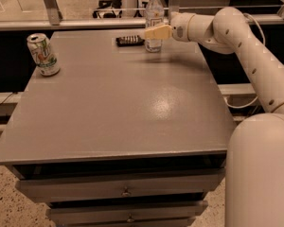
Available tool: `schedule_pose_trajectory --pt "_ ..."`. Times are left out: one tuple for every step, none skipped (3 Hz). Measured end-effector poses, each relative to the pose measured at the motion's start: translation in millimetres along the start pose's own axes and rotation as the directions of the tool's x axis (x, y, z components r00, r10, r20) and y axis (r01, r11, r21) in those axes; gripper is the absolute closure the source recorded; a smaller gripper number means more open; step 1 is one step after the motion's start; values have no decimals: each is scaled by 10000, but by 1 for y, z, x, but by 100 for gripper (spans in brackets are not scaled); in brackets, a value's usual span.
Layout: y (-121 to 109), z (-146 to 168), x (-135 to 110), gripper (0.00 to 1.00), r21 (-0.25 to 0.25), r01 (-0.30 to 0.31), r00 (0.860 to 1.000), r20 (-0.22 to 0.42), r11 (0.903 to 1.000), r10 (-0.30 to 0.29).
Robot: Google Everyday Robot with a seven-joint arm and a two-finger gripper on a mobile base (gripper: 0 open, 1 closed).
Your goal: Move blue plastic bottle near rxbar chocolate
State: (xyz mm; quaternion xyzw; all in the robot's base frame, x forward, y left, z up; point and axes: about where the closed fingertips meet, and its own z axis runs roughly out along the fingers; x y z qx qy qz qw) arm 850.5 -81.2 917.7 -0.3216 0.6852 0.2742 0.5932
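Observation:
The blue plastic bottle (pixel 154 8), clear with a white cap and a label, stands upright at the far edge of the grey table (pixel 118 108). The rxbar chocolate (pixel 130 40), a flat dark bar, lies just left of the bottle's base, a small gap apart. My gripper (pixel 154 31) reaches in from the right at label height. One beige finger (pixel 158 32) crosses the front of the bottle, and the gripper is open, not holding the bottle. The bottle's base is at or just above the tabletop.
A green-and-white drink can (pixel 43 55) stands at the table's left edge. A rail and glass panel (pixel 85 22) run behind the table's far edge. My arm (pixel 246 46) spans the right side, above the table's right edge. Drawers (pixel 125 190) sit below the front.

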Motion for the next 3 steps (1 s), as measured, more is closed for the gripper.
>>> schedule_pose_trajectory --pt "10 -46 -8 0 -287 685 9975 205 9972 -679" --pt "28 -111 -26 0 -241 1463 9867 753 9889 -1441" --pt "18 -146 -19 0 157 1636 9835 757 9864 -1643"
